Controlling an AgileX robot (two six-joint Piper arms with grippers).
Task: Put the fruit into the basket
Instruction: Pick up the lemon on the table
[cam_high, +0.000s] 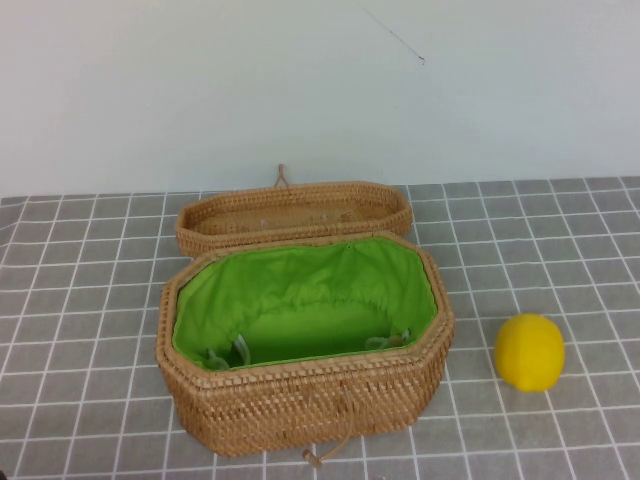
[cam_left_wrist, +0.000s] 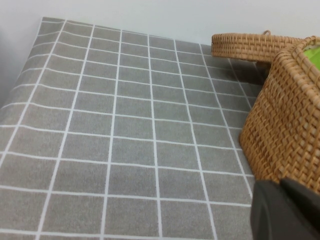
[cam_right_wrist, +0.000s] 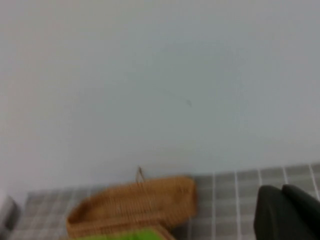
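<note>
Not started — fruit (cam_high: 529, 351) sat on desk (cam_high: 90, 300) beside empty basket (cam_high: 300, 395); left end effector (cam_left_wrist: 285, 210) and right end effector (cam_right_wrist: 287, 212) parked near basket, grip state unclear.

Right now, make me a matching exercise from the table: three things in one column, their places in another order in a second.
Things:
1. fruit
2. basket
3. lid

Places:
A. middle of the checked cloth, open
B. behind the basket, toward the wall
C. on the cloth, right of the basket

Pairs: 1-C, 2-A, 3-B.

Only a dark edge of the left claw and right claw shows.
</note>
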